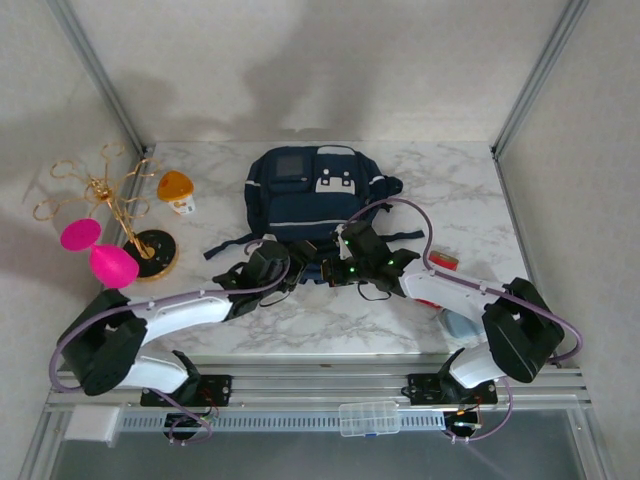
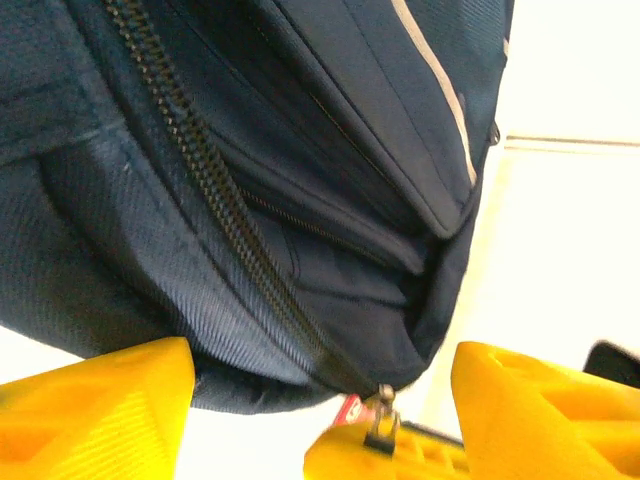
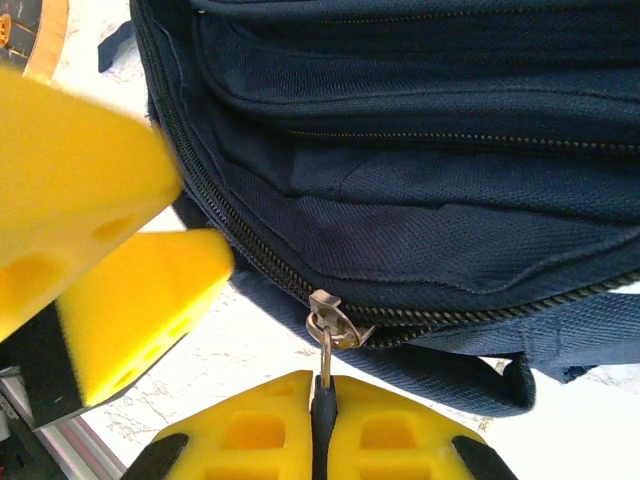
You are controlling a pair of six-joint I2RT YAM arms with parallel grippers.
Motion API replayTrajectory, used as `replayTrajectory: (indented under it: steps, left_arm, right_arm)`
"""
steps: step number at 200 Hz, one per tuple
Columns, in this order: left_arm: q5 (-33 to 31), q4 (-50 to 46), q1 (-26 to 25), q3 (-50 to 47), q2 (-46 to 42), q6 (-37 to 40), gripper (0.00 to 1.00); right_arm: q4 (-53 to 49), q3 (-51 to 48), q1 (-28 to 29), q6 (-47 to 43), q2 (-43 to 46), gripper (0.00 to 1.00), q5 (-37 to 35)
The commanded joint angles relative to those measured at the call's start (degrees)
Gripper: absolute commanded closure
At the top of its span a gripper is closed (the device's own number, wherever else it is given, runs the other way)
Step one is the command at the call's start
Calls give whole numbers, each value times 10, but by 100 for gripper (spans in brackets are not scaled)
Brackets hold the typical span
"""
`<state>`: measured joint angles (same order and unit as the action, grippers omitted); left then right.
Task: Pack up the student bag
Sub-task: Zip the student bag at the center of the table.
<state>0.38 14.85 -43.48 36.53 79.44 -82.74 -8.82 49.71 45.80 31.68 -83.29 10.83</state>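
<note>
Looking down from the top external view: student bag (image 1: pixel 310 190) lies flat mid-table (image 1: pixel 455 185), straps trailing toward the arm bases. Left gripper (image 1: pixel 288 268) and right gripper (image 1: pixel 332 260) both sit at the bag's near edge, close together; jaw state not readable from here. Left of the bag: an orange-lidded jar (image 1: pixel 177 192), a gold branch stand (image 1: pixel 100 195) and two pink egg-shaped pieces (image 1: pixel 100 255), all well apart from it. Right of the bag, near the right arm: a small red item (image 1: pixel 443 261). Clear plastic box (image 1: pixel 368 418) on the rail, well nearer than the bag.

Left wrist: left gripper (image 2: pixel 322 365) spread wide, holding nothing. The bag's (image 2: pixel 250 200) rounded near edge hangs between and above the yellow fingers (image 2: pixel 100 410). Zipper pull (image 2: pixel 380 420) dangles at the end of the zip line, the right gripper's yellow tips directly under it.

Right wrist: right gripper (image 3: pixel 322 400) closed tight, pinching the zipper pull (image 3: pixel 324 345) under the bag (image 3: pixel 420 200). Left gripper (image 3: pixel 200 228) just left of the pull, beside the bag's corner, fingers apart and empty, crowding that side. Stand base (image 3: pixel 30 30) beyond it, top-left.
</note>
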Motion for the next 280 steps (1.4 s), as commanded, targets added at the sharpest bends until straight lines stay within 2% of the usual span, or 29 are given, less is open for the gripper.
replayTrajectory:
  steps: [1,15,37,50,64,102,128,144,166,196,208,226,240,262,280]
  left_arm:
    - [-57,1,0,35,42,-76,38]
    - [-72,22,-1,37,63,-84,49]
    - [-110,-31,2,65,86,-75,67]
    - [-127,-54,4,72,88,-66,85]
    - [-149,-87,10,74,80,-59,100]
    - [-179,-154,49,42,20,5,100]
    - [-147,-167,122,10,-36,100,100]
    - [-125,-173,156,8,-54,144,100]
    - [-102,-183,175,41,-49,200,100]
    - [-75,-196,191,85,-31,251,100]
    - [-56,-195,191,89,-32,253,81]
    - [-17,-181,179,69,-53,234,56]
    - [-23,-181,148,45,-80,196,42]
    - [-22,-141,85,9,-109,111,31]
    - [-43,-109,33,-4,-103,33,28]
  right_arm:
    - [48,7,8,-16,4,100,48]
    - [55,1,7,-17,6,100,58]
    - [65,-4,5,-7,3,100,68]
    - [56,-2,4,-4,-1,100,59]
    - [38,-7,-2,5,2,100,29]
    - [41,-75,-75,35,58,100,35]
    - [31,-135,-128,45,123,100,23]
    - [45,-155,-160,48,143,100,44]
    - [68,-125,-135,11,127,100,75]
    - [69,-73,-50,-29,99,100,41]
    - [84,-65,-28,-32,89,100,40]
    - [100,-64,-25,-17,77,100,32]
    - [121,-71,-24,-6,75,100,36]
    - [141,-76,-23,-1,71,100,43]
    - [144,-74,-24,-1,66,100,45]
